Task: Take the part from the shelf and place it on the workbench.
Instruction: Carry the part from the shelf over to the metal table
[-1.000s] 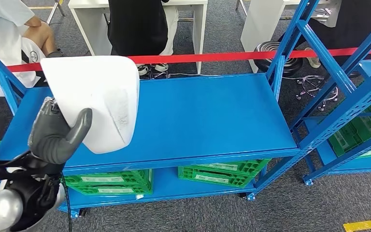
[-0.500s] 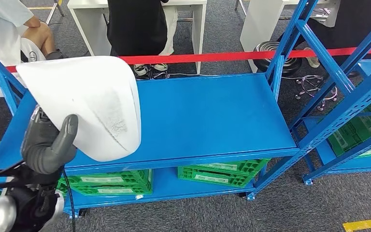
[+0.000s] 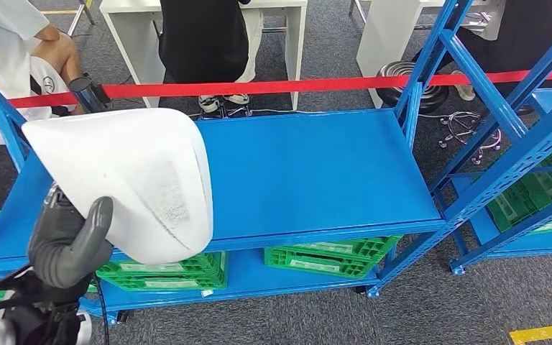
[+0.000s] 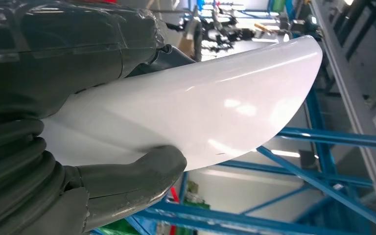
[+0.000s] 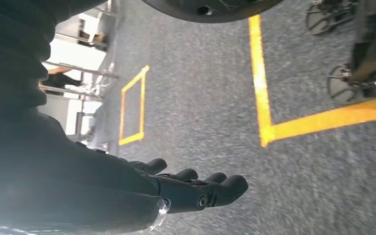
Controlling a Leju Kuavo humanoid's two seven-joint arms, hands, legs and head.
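Gripping the white part (image 3: 126, 176), the left hand (image 3: 68, 241) holds it above the blue shelf's (image 3: 316, 172) left end. The right hand (image 5: 191, 188) hangs over the floor, fingers spread, holding nothing.

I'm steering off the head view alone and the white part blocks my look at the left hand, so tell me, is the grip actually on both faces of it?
Observer: Yes. In the left wrist view the left hand holds the white part, thumb pressed on its glossy face, the other fingers across the opposite side.
Operator: And the right hand, I can't find it.
Observer: The right hand hangs over grey carpet with yellow floor lines, fingers held apart, holding nothing.
Operator: Anything near it?
Observer: Wheeled chair bases stand beyond the yellow lines.
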